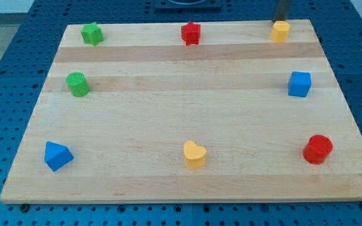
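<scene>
My tip comes down from the view's top edge at the right and ends right behind the yellow block, touching it or nearly so. That small angular yellow block sits at the board's top right. To its left along the top edge stand a red star block and a green star block. Below the yellow block, near the right edge, lies a blue cube.
A green cylinder stands at the left. Along the bottom are a blue triangular block, a yellow heart and a red cylinder. The wooden board rests on a blue perforated table.
</scene>
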You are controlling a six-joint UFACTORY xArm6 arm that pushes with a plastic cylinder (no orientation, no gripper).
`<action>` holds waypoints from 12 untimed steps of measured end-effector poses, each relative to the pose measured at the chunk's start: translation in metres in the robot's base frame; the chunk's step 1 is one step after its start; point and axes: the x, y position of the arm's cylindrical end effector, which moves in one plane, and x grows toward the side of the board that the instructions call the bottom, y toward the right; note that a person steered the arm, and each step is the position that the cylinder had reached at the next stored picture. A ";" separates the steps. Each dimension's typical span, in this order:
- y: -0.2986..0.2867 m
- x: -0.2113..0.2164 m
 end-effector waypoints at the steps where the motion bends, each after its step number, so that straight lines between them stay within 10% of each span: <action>1: 0.037 0.000; 12: -0.086 0.169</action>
